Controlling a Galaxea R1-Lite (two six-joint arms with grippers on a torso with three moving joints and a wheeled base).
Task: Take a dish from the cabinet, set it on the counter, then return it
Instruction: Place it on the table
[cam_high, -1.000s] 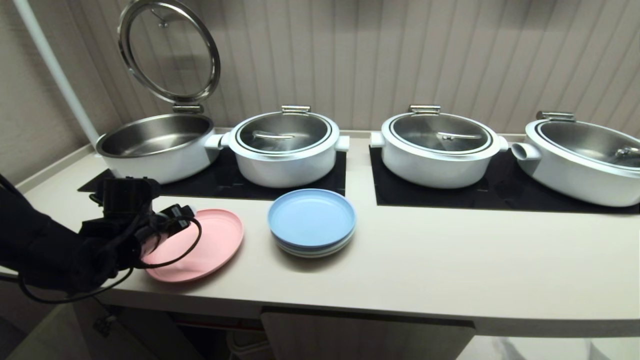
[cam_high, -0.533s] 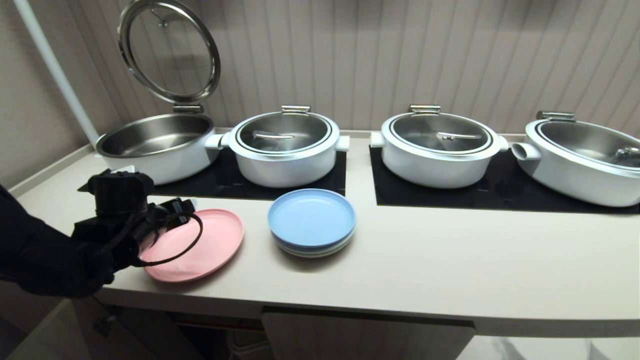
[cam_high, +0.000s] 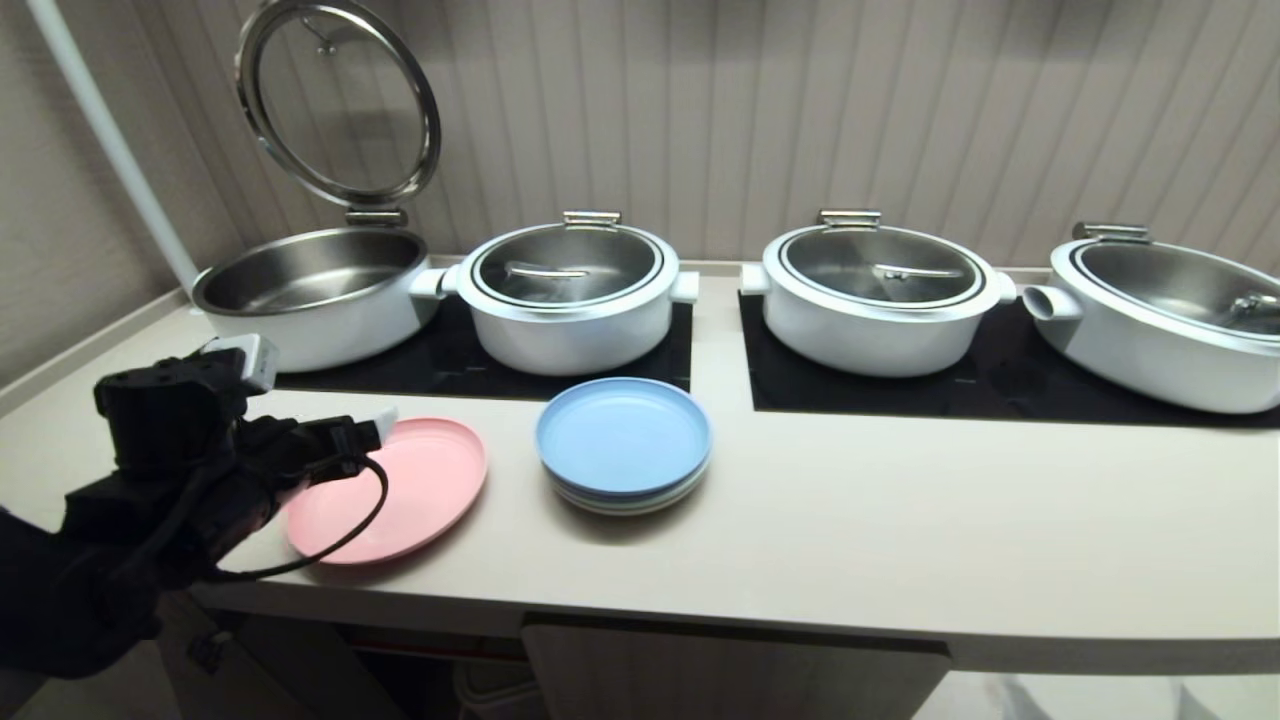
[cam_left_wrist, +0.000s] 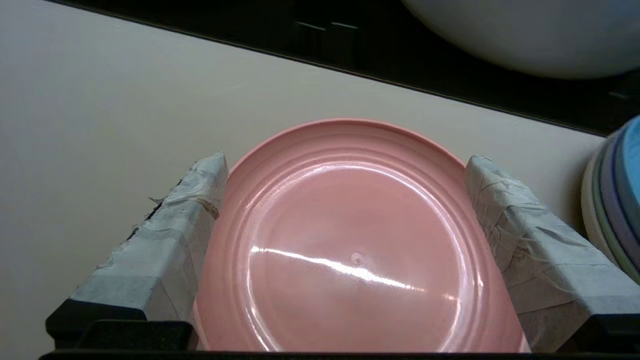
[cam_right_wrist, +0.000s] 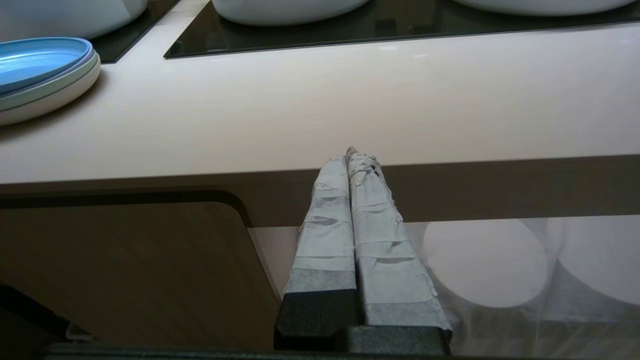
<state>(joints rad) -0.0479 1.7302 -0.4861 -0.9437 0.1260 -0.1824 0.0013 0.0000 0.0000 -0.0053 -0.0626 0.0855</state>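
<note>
dish (cam_high: 400, 490): flat on the counter (cam_high: 900, 520), just left of the blue-topped plate stack (cam_high: 623, 445)
left gripper (cam_left_wrist: 345, 210): jaws spread wide, empty, straddling the dish's left rim
right gripper (cam_right_wrist: 357, 165): closed, parked below the counter edge, farther away

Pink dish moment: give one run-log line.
pink dish: flat on counter | left gripper: jaws open, straddling dish | right gripper: shut, parked below counter edge

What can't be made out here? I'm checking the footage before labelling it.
- Cabinet interior: head view, cut off by the bottom edge and hidden under the counter.
- Dish near rim: head view, behind the left tool; wrist view, cut off.
- Right tool: outside head view.
</note>
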